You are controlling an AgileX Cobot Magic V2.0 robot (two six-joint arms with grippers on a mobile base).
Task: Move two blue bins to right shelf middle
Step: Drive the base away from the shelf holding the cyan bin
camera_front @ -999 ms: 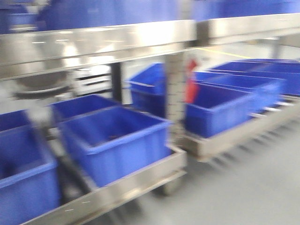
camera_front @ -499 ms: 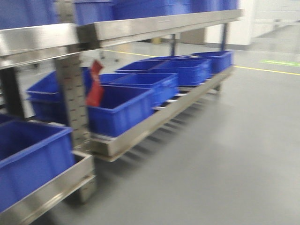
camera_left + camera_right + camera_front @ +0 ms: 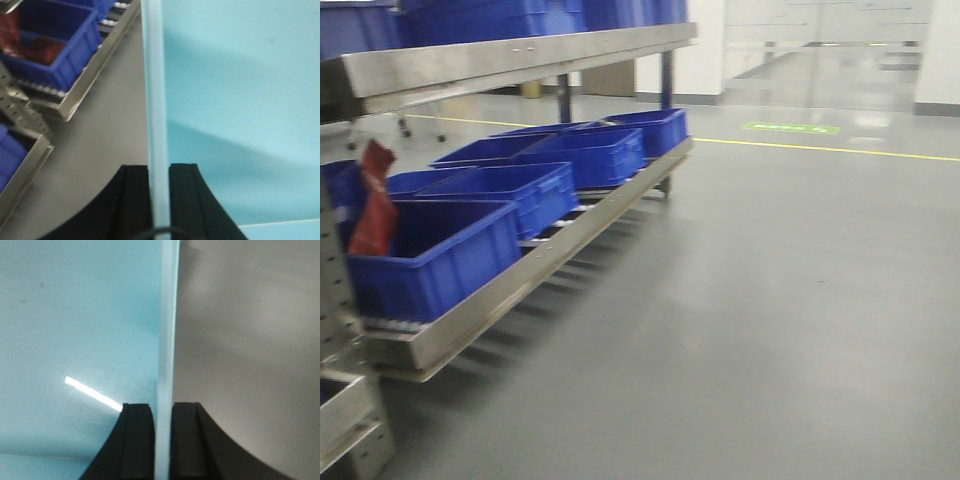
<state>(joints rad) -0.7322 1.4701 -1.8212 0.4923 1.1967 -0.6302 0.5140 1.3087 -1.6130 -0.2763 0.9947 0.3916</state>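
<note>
A blue bin fills both wrist views and looks pale blue up close. In the left wrist view my left gripper (image 3: 160, 167) is shut on the bin's thin left rim (image 3: 153, 75), with the bin's inside (image 3: 240, 100) to the right. In the right wrist view my right gripper (image 3: 162, 405) is shut on the opposite rim (image 3: 169, 315), with the bin's inside (image 3: 75, 315) to the left. The held bin is out of the front view. There, a steel shelf (image 3: 520, 55) carries blue bins above a low rack (image 3: 535, 262) with several more blue bins (image 3: 470, 250).
A red tag (image 3: 372, 200) hangs over the nearest low bin. A perforated steel post (image 3: 340, 330) stands at the left edge. Grey floor (image 3: 770, 300) stretches right and ahead, with a yellow line (image 3: 840, 150) and a wall far off.
The front view has swung to the right. The shelves and bins have slid to the left of the picture, and much more floor shows now.
</note>
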